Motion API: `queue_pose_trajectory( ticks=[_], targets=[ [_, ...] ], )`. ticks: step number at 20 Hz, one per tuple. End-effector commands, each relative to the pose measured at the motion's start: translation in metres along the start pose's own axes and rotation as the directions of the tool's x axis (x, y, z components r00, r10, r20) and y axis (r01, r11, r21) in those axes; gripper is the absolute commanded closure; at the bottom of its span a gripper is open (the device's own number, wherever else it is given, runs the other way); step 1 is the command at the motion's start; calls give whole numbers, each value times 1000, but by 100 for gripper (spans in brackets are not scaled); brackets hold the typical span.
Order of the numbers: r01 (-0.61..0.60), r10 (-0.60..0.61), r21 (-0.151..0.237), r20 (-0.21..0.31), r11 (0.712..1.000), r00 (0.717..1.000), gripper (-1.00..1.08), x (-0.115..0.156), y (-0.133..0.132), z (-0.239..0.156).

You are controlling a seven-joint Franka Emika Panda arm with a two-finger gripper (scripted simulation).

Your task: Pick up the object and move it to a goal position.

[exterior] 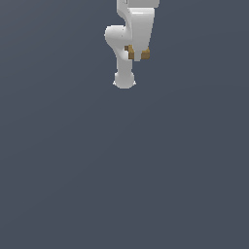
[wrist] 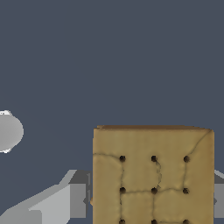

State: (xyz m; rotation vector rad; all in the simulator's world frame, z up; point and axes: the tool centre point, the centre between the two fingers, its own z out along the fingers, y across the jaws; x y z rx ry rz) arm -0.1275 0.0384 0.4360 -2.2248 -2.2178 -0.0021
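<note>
Gripper (exterior: 137,53) near the top of the exterior view, fingers (wrist: 65,199) clamped on the tan-brown cube (wrist: 153,175). Cube held between them, brown bits showing either side of a finger. Dark dots and cracks across its face.

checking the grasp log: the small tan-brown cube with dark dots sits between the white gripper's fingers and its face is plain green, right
Not quite. The small tan-brown cube with dark dots does sit between the white gripper's fingers, but its face is not plain green: the wrist view shows it tan-brown, with dark dots and faint crack-like lines. The exterior view shows tan-brown bits at the gripper too.
</note>
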Motion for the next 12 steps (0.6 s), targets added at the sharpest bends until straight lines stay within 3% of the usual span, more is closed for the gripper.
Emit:
queue_pose_trajectory(
  ticks=[1, 12],
  targets=[
    [0, 0, 1, 0, 1000, 1000, 108, 0, -7, -16],
    [-2, 2, 1, 1, 1000, 1000, 108, -2, -19, -47]
  ],
)
